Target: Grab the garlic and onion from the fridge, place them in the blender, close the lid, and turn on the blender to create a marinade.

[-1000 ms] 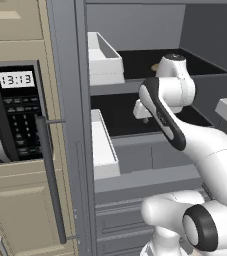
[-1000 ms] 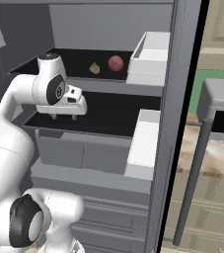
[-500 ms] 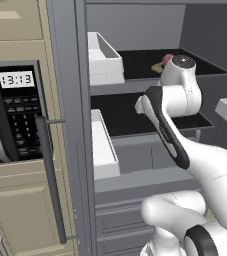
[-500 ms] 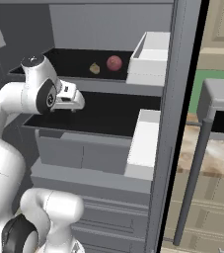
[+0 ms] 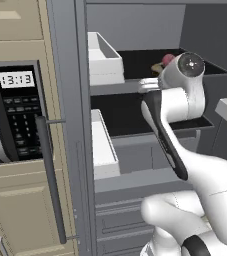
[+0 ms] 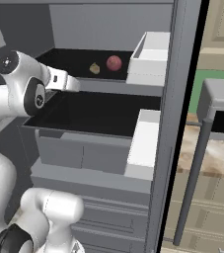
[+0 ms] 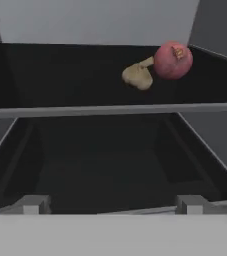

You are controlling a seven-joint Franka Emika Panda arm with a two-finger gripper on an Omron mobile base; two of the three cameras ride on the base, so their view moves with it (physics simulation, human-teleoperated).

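The fridge is open. On its top dark shelf lie the garlic and the red onion. They sit just beside each other toward the front, the garlic to the left in the hand view. They look like they touch, but I cannot tell for sure.

The gripper is at the front of the fridge, about level with the top shelf's edge. It points in at the shelves. Its fingers are spread wide apart and hold nothing. It is well apart from the garlic and onion.

White bins hang on the door. The microwave clock reads 13:13.
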